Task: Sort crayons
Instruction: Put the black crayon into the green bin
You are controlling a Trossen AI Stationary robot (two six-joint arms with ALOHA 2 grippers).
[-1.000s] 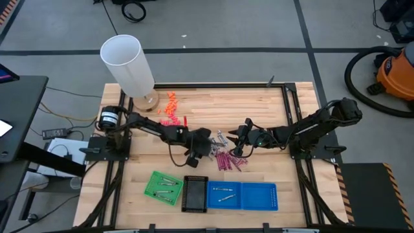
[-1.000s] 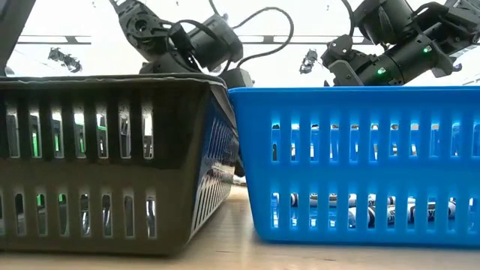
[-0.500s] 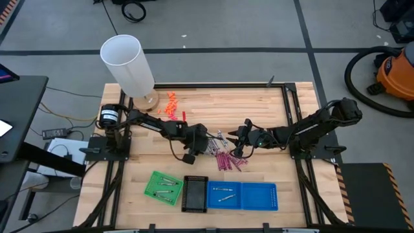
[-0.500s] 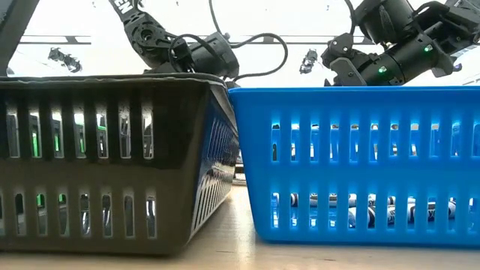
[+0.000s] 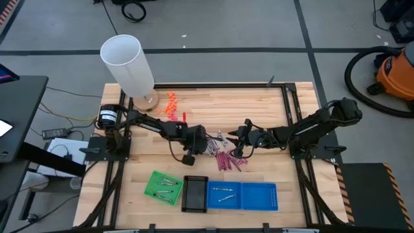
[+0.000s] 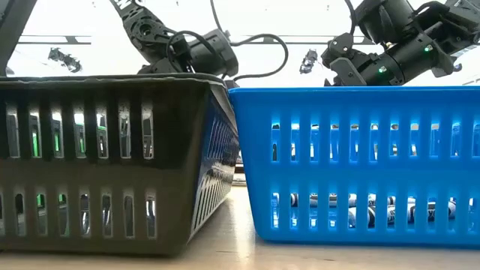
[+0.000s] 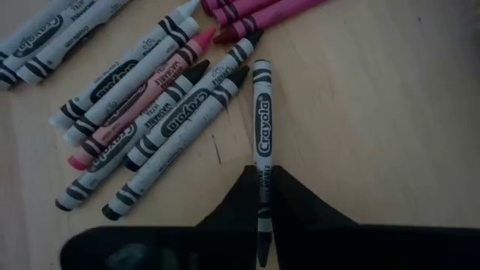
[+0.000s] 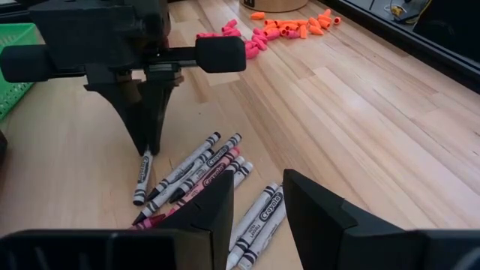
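Note:
A loose heap of crayons (image 5: 225, 155), grey-silver and magenta sticks, lies flat on the wooden table between my two grippers. My left gripper (image 7: 262, 176) stands at the heap's left edge, shut on one grey-silver crayon (image 7: 262, 112) that lies apart from the others. The right wrist view shows that gripper (image 8: 146, 146) pointing steeply down. My right gripper (image 8: 259, 204) hovers open at the heap's right side, over several grey crayons (image 8: 255, 217), touching none. My left gripper pinches the single grey-silver crayon between its two fingers, on the half toward its dark end (image 7: 262, 174). The fingers come steeply from above and the crayon runs along between them. Its free end (image 8: 138, 196) looks to rest on the wood.
A green tray (image 5: 163, 188), a black tray (image 5: 194, 194) and a blue tray (image 5: 242, 196) line the near edge, with a few crayons in the green and blue. Orange and pink lumps (image 5: 171, 107) and a white cylinder (image 5: 129, 65) stand at the far left.
My left gripper's wrist has rolled and tipped where it stands at the left edge of the crayon heap. The heap itself lies as before.

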